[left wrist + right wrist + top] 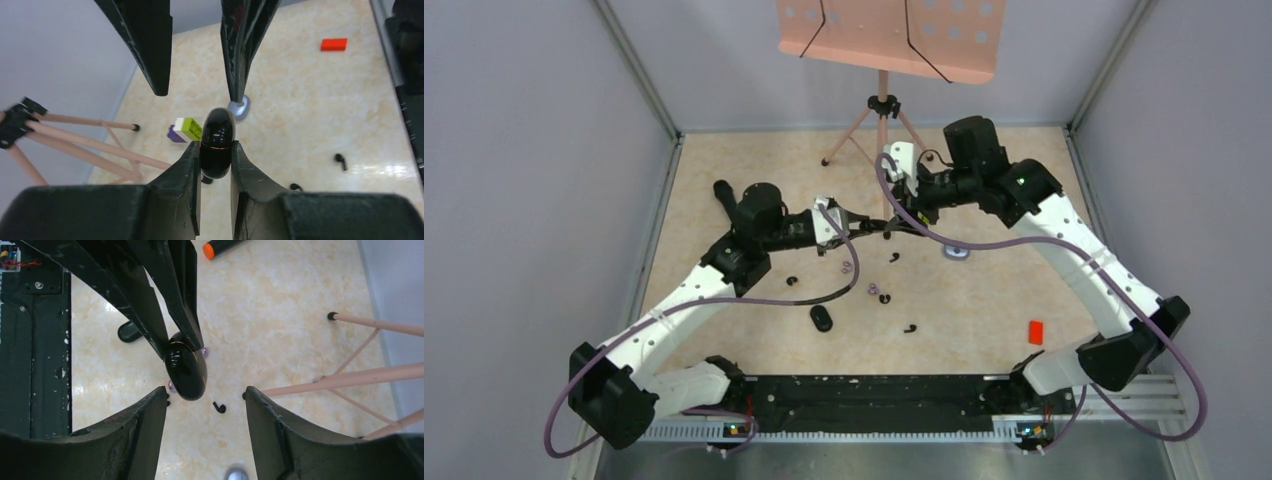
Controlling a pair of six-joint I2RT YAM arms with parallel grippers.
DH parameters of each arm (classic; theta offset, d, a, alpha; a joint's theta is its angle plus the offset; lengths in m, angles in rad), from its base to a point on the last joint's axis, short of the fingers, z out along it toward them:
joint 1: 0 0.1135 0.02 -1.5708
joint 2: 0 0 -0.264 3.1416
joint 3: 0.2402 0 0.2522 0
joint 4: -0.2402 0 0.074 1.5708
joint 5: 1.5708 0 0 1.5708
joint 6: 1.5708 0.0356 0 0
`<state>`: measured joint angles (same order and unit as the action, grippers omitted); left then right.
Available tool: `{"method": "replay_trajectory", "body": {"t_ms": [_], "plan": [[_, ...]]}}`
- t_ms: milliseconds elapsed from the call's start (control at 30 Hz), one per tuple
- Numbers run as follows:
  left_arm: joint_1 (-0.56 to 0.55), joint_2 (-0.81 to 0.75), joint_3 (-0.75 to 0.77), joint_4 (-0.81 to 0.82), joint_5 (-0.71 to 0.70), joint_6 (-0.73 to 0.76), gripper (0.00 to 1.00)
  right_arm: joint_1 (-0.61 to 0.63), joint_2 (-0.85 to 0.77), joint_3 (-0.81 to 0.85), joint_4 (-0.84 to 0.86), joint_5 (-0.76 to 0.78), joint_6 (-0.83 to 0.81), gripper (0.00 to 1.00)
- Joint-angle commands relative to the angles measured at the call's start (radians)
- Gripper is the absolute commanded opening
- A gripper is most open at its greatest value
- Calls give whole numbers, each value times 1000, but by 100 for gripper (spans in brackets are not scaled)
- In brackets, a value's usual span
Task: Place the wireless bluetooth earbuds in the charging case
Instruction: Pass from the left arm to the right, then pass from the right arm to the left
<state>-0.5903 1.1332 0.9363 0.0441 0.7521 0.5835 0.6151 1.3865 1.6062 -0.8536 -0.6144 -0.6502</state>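
L gripper (214, 146) is clamped tight on the charging case (218, 127), a glossy black oval w/ its lid shut. The case stands up btwn the two pads, its top half sticking out past the tips. R gripper (205, 391) has jaws spread wide and nothing in them. It faces the L one tip to tip, w/ the case just in front of its gap, nearer one finger; can't tell if it touches.

Earbuds lie loose on the table under both grippers, none in the case: black earbuds (910, 328) and purple earbuds (846, 267), scattered near centre.

Both arms reach in from the near corners and meet mid-table, wrists raised off the surface.
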Motion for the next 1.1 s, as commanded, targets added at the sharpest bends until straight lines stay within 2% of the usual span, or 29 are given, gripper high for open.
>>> {"method": "replay_trajectory", "body": {"t_ms": [0, 267, 467, 533, 567, 600, 667, 733, 767, 833, 1067], "plan": [[9, -43, -26, 89, 4, -333, 0, 4, 38, 60, -63, -61, -57, 58], [11, -31, -24, 148, 27, -413, 0, 19, 101, 107, -149, -97, -71, 51], [11, -44, -42, 175, 23, -434, 0, 27, 106, 86, -149, -112, -53, 37], [12, -42, -44, 179, 22, -433, 0, 26, 106, 91, -139, -115, -36, 30], [11, -43, -46, 182, 22, -434, 0, 26, 107, 93, -133, -113, -28, 22], [11, -40, -50, 187, 23, -439, 3, 26, 106, 95, -133, -110, -24, 16], [11, -36, -53, 183, 8, -446, 27, 26, 108, 101, -132, -94, -15, 4], [12, -35, -60, 167, -10, -441, 43, 26, 104, 109, -144, -75, -23, 1], [12, -33, -68, 156, -11, -428, 46, 26, 105, 116, -157, -65, -35, 0], [12, -28, -75, 133, -8, -397, 50, 26, 109, 135, -189, -46, -55, 0], [13, 30, -65, 172, 50, -404, 52, 31, 122, 157, -236, -26, -86, 0]]}}
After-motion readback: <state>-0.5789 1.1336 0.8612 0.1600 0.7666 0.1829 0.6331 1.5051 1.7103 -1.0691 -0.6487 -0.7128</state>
